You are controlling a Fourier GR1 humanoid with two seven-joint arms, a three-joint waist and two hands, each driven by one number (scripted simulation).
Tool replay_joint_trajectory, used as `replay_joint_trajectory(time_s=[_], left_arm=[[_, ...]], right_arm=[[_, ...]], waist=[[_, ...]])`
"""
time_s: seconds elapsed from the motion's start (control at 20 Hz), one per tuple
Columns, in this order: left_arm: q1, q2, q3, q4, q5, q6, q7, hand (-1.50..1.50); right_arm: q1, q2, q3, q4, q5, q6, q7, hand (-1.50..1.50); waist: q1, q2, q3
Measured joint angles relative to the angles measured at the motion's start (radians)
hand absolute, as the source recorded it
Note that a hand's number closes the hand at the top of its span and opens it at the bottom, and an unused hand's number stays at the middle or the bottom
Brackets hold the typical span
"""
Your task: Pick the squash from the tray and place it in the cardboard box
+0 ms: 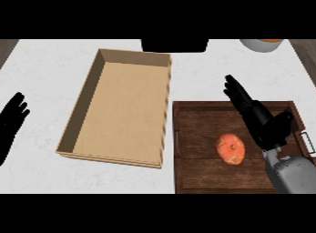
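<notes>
Beyond the tray (194,177) I see a dark object (175,44) and a white bowl (260,45) at the counter's far edge. My right hand (260,117) hovers over the tray, fingers straight, beside the squash (231,148) lying in it. Left of the tray, the cardboard box (120,113); farther left, my left hand (3,132) rests open.

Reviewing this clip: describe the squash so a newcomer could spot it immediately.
Start at the dark wooden tray on the counter's right side, beside the cardboard box. The squash lies on it, just left of the right hand. It is the tray's only item, orange and rounded.
</notes>
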State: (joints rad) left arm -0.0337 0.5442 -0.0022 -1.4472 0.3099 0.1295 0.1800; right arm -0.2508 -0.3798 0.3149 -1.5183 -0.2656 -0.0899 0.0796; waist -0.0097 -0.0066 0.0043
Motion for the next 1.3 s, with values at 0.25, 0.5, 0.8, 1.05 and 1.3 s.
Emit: replay_joint_trajectory(time_s=[0.25, 0.5, 0.8, 1.05, 1.3], left_arm=[[-0.016, 0.028, -0.004, 0.023, -0.126, 0.058, -0.051, 0.0], [-0.009, 0.049, -0.021, 0.039, -0.197, 0.089, -0.075, 0.0], [-0.025, 0.025, -0.045, 0.067, -0.266, 0.136, -0.105, 0.0], [-0.053, 0.001, -0.058, 0.095, -0.294, 0.145, -0.111, 0.0], [-0.052, -0.007, -0.064, 0.095, -0.308, 0.142, -0.116, 0.0]], right_arm=[[0.037, -0.041, -0.041, 0.007, -0.103, 0.198, -0.103, -1.5], [-0.005, -0.227, 0.01, -0.019, 0.121, 0.318, -0.266, -1.5], [0.093, -0.234, -0.024, 0.214, 0.108, 0.463, -0.688, -1.5], [0.031, -0.28, -0.044, 0.409, 0.212, 0.459, -0.914, -1.5], [-0.068, -0.366, 0.002, 0.482, 0.391, 0.383, -0.966, -1.5]], waist=[[0.002, 0.008, -0.002], [0.009, -0.001, -0.006], [0.015, 0.015, 0.0], [0.026, 0.017, 0.0], [0.037, 0.015, -0.002]])
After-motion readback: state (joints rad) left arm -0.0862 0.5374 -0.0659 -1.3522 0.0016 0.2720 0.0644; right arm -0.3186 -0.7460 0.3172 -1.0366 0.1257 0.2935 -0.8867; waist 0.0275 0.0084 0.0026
